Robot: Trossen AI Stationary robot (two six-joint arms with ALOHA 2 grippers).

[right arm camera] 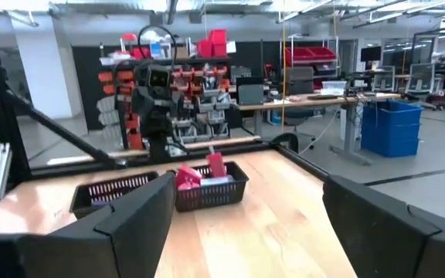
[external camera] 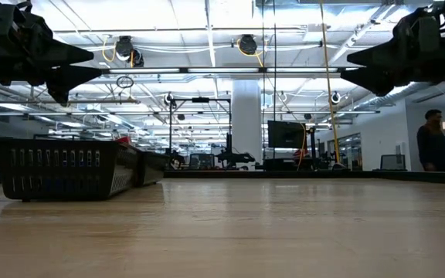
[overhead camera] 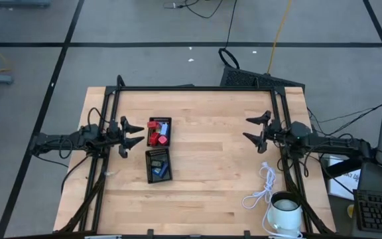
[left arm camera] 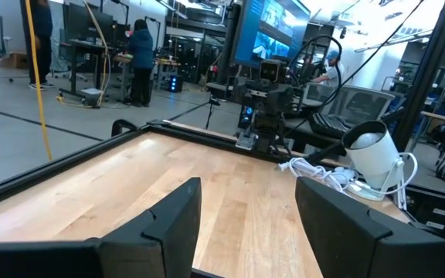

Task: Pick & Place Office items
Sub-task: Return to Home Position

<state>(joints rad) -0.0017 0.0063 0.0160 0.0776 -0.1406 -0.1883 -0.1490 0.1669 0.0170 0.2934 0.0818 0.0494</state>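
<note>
Both arms hang above the wooden table [overhead camera: 204, 199] with nothing in their claws. The left gripper [overhead camera: 136, 133] sits at centre left of the high view, fingers part open and pointing toward the middle of the frame, just beside the upper black bin [overhead camera: 148, 135]. In the low view it fills the upper left corner, well clear of the tabletop. The right gripper [overhead camera: 249, 129] mirrors it at centre right of the high view, spread wider and likewise empty, and shows in the upper right corner of the low view. The office items lie in two black mesh bins set end to end a little left of the high view's centre. The upper black bin holds red pieces [overhead camera: 155, 139] and a blue piece [overhead camera: 165, 129]. The lower black bin [overhead camera: 147, 166], directly below it in the frame, holds another blue piece [overhead camera: 158, 172] and some dark pieces [overhead camera: 158, 160] too small to make out. In the right wrist view both bins stand left of the middle of the frame, the red pieces poking above one rim. A white cable [overhead camera: 264, 187] coils at the lower right of the high view, with a white lamp [overhead camera: 285, 211] just below it near the bottom edge. A person [external camera: 433, 140] stands at the right edge of the low view, far beyond the table.
</note>
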